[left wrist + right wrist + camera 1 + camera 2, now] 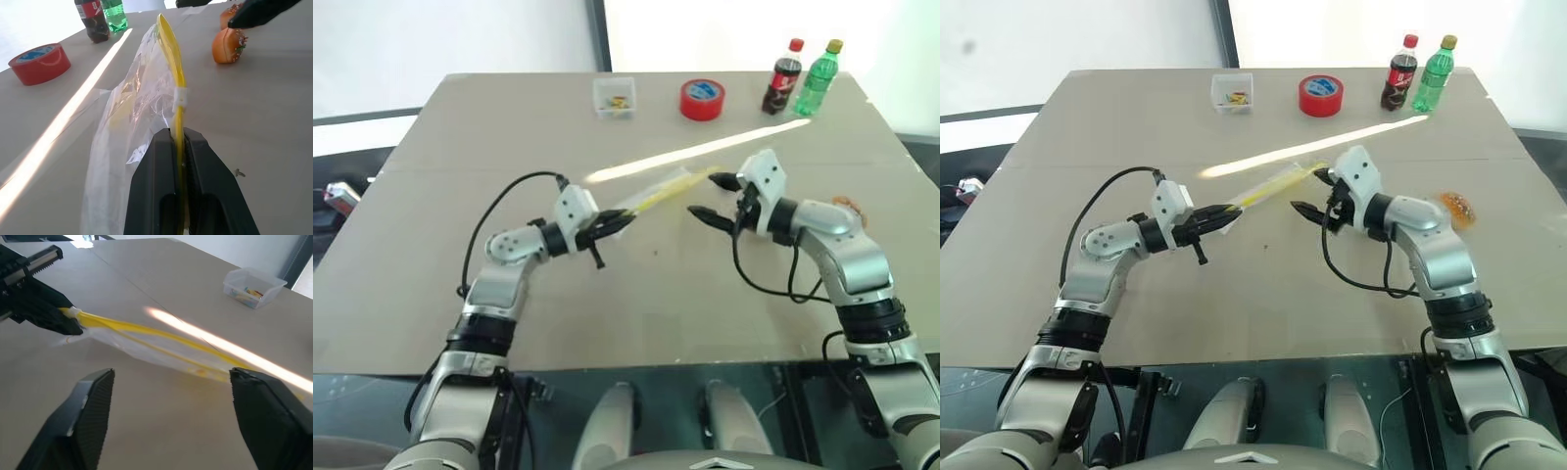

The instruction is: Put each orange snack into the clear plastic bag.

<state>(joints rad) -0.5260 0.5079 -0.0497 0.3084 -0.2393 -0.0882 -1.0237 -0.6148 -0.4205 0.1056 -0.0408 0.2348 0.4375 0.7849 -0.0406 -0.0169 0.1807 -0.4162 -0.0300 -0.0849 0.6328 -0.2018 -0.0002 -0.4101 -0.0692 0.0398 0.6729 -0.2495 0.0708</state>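
— Nearest the head camera, what are the two arms doing?

— Both reach over the tan table (607, 294). Left gripper (619, 223) has its black fingers pinched shut on the yellow seal strip of the clear plastic bag (656, 196), holding that end just off the surface. In the left wrist view the strip runs straight out from between the closed fingers (156, 161), with the clear film sagging to one side.

— And the right one?

— Right gripper (1310, 193) hovers beside the bag's far end with its fingers apart and nothing between them. In the right wrist view the two pads (93, 406) stand wide, the bag stretched across the gap beyond them.

— Where are the orange snacks?

— On the table to the robot's right, beyond the right forearm, well apart from the bag. One orange snack (1456, 208) shows clearly from the head; the left wrist view shows it (228, 45) with a second one (230, 14) just behind, partly hidden by a black finger.

— Anything else?

— Along the far edge: a small clear box (614, 97), a red tape roll (702, 99), a cola bottle (783, 76) and a green bottle (819, 77) standing side by side.
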